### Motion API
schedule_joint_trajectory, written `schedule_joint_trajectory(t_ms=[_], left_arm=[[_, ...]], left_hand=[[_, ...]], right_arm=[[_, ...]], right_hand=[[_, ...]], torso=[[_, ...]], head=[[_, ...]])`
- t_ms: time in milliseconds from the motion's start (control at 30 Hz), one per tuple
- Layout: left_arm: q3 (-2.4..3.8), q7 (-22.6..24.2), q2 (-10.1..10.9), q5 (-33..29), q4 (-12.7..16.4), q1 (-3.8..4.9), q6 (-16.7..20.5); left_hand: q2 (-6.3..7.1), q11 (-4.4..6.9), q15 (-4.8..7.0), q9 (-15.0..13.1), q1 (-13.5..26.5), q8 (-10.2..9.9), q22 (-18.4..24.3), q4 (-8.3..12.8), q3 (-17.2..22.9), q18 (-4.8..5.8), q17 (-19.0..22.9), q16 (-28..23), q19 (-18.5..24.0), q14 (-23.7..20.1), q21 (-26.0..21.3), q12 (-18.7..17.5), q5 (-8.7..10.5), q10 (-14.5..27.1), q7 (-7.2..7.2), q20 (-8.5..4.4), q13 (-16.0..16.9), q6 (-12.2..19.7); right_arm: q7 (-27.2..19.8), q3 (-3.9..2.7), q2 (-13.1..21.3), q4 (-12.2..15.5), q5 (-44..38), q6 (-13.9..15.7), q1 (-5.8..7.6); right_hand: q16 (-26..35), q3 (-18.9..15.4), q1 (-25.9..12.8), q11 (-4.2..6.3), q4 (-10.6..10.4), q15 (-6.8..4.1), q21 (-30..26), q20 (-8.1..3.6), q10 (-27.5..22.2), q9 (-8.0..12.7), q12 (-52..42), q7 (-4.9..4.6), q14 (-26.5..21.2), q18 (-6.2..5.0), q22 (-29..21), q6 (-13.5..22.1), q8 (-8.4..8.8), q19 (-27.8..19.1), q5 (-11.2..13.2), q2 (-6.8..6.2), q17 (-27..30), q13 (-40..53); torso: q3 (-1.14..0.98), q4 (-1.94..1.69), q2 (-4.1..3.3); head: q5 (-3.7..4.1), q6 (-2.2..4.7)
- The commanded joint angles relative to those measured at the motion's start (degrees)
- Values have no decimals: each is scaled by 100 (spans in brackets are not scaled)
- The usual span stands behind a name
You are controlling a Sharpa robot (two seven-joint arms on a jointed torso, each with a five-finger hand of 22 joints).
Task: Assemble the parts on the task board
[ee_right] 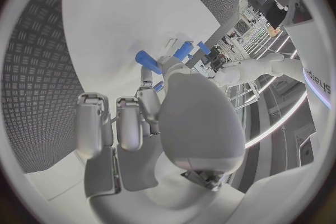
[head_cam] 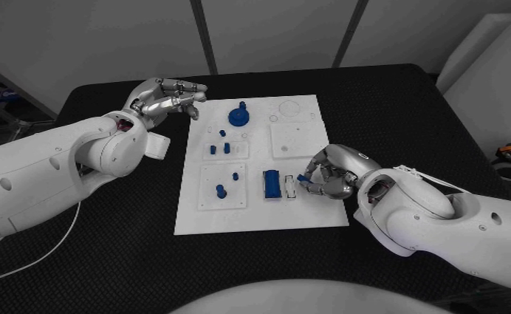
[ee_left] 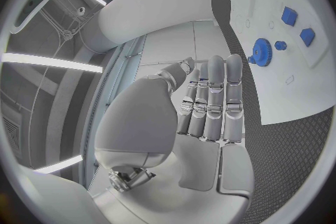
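From the head view, the right hand (head_cam: 325, 175) pinches a small blue part (head_cam: 303, 178) over the task board's (head_cam: 309, 214) near right side (likely light, rigid, slippery; best gripped by its sides). The left wrist view shows the left hand (ee_left: 203, 106) empty, fingers extended, beside the blue gear (ee_left: 262, 49).

The head view looks steeply down from above onto the black bench (head_cam: 405, 107), taking in the whole white task board (head_cam: 261, 214) from some way off. Each wrist view sits close behind its own hand, looking along the palm toward the board. The left wrist view shares the board's blue gear (ee_left: 263, 51) with the head view; the right wrist view shares the board's near end.
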State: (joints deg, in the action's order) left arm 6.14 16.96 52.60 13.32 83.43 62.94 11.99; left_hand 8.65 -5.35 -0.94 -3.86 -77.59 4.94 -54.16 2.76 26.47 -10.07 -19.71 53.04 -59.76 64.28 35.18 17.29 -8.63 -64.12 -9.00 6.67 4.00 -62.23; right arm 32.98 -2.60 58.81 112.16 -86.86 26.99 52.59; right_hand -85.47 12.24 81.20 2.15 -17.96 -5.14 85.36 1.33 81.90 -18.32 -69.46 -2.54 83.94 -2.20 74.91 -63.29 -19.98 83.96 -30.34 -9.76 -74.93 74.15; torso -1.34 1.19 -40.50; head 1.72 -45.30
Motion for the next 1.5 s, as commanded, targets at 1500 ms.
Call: schedule_joint_trajectory(t_ms=[1500], left_arm=[[3,-29,-26,-14,-3,8,-113]], left_hand=[[-7,-6,-21,4,16,-34,10,0,22,-39,11,-29,11,-1,-38,26,-28,48,-27,33,-5,-9]], right_arm=[[230,-1,-487,-309,224,-455,9]], right_hand=[[-128,-727,-1618,54,138,-84,111,-86,283,-474,-557,124,495,90,1030,-235,-152,327,617,210,-1007,477]], torso=[[-5,8,-3]], head=[[-15,4]])
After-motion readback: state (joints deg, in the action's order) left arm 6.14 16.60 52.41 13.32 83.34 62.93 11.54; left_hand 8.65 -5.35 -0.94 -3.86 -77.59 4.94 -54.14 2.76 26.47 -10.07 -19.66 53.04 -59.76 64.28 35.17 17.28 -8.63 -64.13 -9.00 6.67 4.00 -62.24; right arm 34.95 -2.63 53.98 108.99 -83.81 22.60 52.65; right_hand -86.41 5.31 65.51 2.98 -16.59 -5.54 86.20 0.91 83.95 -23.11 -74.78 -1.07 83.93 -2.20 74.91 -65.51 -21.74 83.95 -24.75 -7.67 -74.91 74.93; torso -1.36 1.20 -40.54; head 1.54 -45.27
